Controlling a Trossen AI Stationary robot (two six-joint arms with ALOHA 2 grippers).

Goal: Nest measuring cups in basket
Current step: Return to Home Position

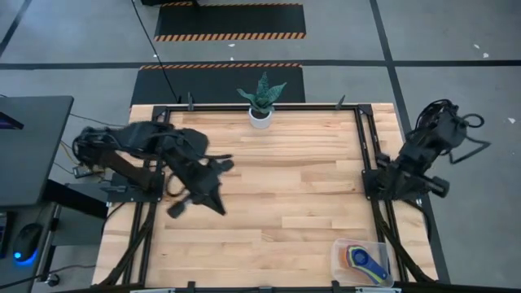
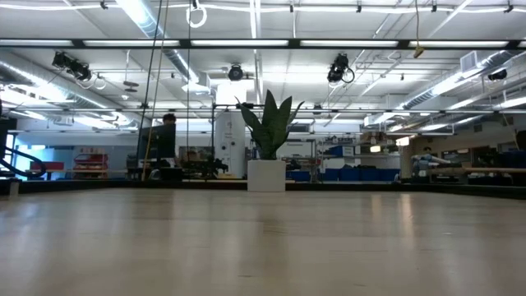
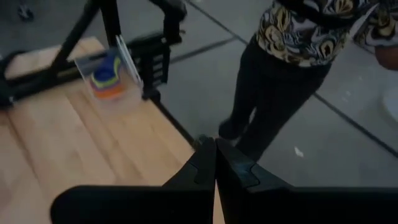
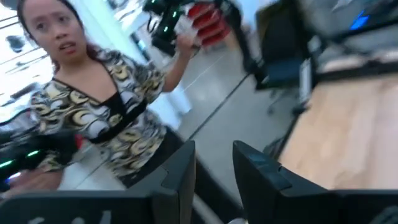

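1. The measuring cups (image 1: 364, 259) sit stacked in the basket (image 1: 337, 254), lower right, so the job looks done.
2. My left gripper (image 3: 215, 146): fingers together, empty.
3. My right gripper (image 4: 213, 155): fingers apart, parked aside.

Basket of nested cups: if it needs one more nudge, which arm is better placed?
Probably the right. The basket sits at the right edge of the table, on the side where the right gripper waits, fingers open. The left gripper, fingers shut, hangs over the left half, farther off.

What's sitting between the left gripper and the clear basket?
Nothing: the high view shows only bare wooden table between the left gripper and the basket in the corner.
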